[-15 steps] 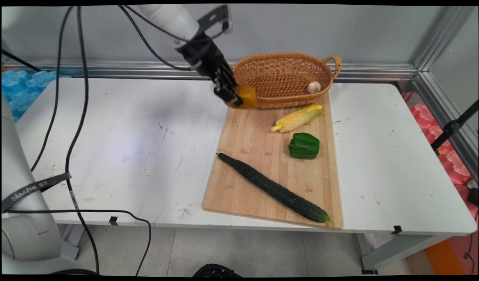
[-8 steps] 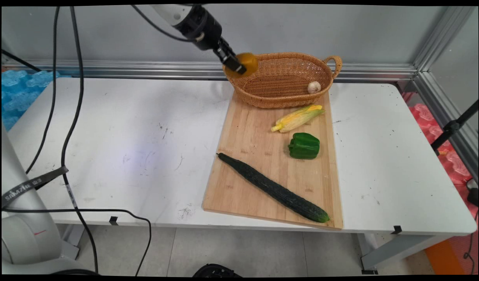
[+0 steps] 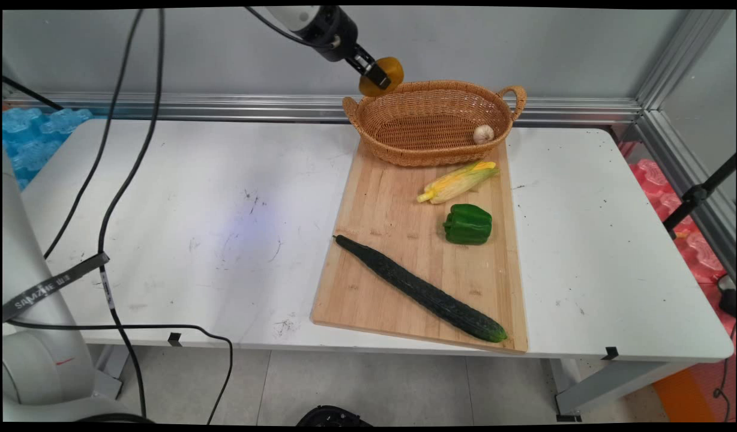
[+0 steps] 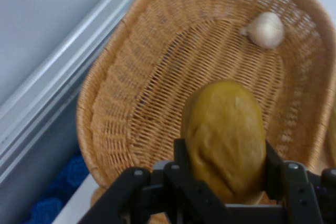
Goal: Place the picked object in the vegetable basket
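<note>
On the white table (image 3: 182,198) lies one rectangular bamboo cutting board (image 3: 398,240), its long side running from the near edge toward the far wall. Nearest on the board lies a single long dark green cucumber (image 3: 419,289), set diagonally, with one end pointing to the near right corner of the board and the other to the far left. Farther back and to the right sits one green bell pepper (image 3: 468,224). Beyond it lies one ear of corn in a yellow-green husk (image 3: 458,181), its long axis slanting from near left to far right, the far tip close to the basket.

At the far end of the board stands one oval woven wicker basket with two loop handles (image 3: 404,129), its long axis running left to right. One white garlic bulb (image 3: 483,134) rests inside against the right wall; the hand view shows it (image 4: 266,29) on the basket's weave (image 4: 157,77).

The white arm comes down from the top of the picture at a slant toward the right, ending in the black two-finger gripper (image 3: 377,77) held in the air above the basket's far left rim. Its fingers are closed on one rounded yellow-brown potato (image 3: 385,74), clear of the basket. In the hand view the potato (image 4: 228,137) is upright between the fingers (image 4: 181,156), its long axis along the gripper (image 4: 226,169), over the basket's interior.
</note>
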